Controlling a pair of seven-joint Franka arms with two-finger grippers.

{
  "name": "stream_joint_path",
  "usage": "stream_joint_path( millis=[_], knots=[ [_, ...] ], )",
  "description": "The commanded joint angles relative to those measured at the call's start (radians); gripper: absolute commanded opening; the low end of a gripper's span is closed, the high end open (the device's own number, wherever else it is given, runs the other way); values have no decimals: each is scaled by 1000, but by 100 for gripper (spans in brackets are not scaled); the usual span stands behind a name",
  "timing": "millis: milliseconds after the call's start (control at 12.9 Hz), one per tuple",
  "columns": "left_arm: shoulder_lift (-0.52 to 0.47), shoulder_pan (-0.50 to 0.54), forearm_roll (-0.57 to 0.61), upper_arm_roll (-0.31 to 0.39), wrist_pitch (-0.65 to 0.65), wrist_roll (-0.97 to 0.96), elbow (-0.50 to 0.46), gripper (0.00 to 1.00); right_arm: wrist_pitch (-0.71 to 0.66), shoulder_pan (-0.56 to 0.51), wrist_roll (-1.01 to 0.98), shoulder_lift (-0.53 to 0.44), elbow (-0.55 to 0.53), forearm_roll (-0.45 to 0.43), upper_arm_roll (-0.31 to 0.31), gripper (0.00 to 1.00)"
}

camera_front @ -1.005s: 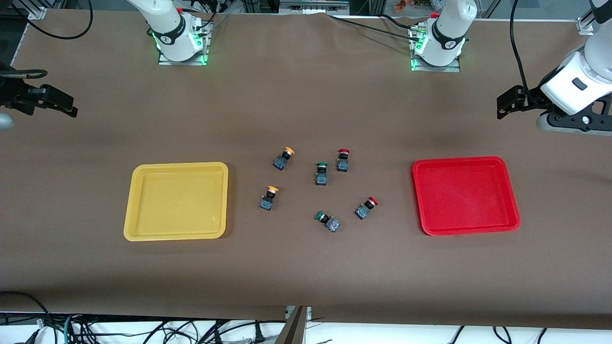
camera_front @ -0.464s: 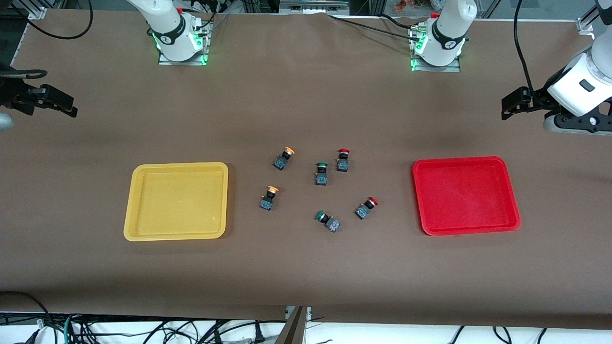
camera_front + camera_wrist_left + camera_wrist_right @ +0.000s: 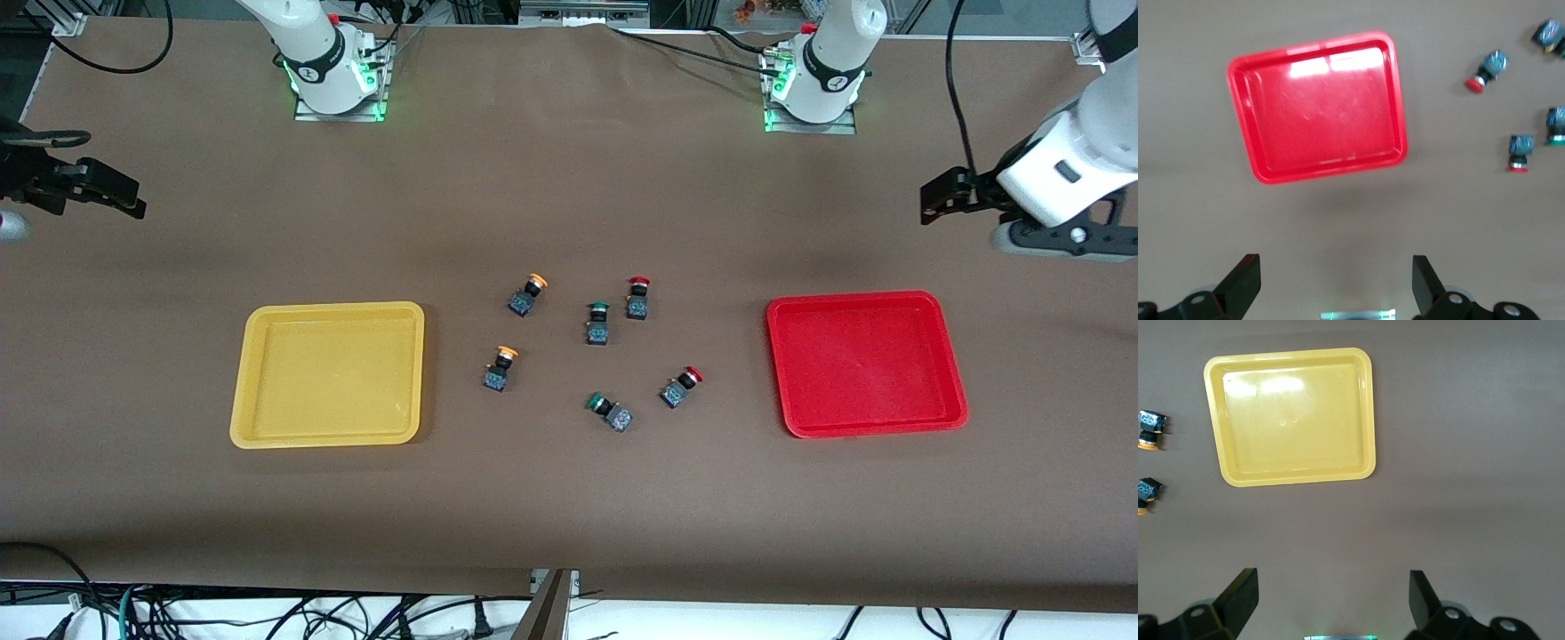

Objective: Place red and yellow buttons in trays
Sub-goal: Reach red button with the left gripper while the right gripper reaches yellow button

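Note:
Two red-capped buttons (image 3: 637, 298) (image 3: 681, 387) and two orange-yellow-capped buttons (image 3: 527, 295) (image 3: 500, 368) lie on the table between the trays. The yellow tray (image 3: 238, 391) lies toward the right arm's end and the red tray (image 3: 778, 373) toward the left arm's end, with nothing in either. My left gripper (image 3: 941, 197) (image 3: 1335, 267) hangs open over bare table at its end, off the red tray (image 3: 1318, 107). My right gripper (image 3: 120, 197) (image 3: 1331, 583) hangs open over bare table off the yellow tray (image 3: 1295, 413). Neither holds anything.
Two green-capped switches (image 3: 597, 323) (image 3: 609, 412) lie among the buttons. The arm bases (image 3: 333, 80) (image 3: 813, 89) stand along the table's edge farthest from the front camera. Brown table surface surrounds both trays.
The left arm's hand has shifted slightly over its end of the table. The right gripper, the buttons and the trays have not moved.

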Motion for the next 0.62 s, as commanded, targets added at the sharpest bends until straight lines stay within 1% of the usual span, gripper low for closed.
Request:
stream_joint_path(
  millis=[0,155,387,464,541],
  knots=[
    [96,-15,-19,-36,-22,0,30,100,12,4,-9,40,14,1,-2,100],
    [165,-45,-51,-40,-17,-3,37,100,9,7,-13,59,14,1,0,100],
    [283,-65,-70,-42,-9,4,149,100,10,16,-14,118,10,1,2,100],
    [311,-93,-73,-40,24,4,169,100,14,46,3,141,13,3,2,100],
    [329,-119,-74,-40,79,3,169,100,39,86,27,183,17,1,2,100]
  ],
)
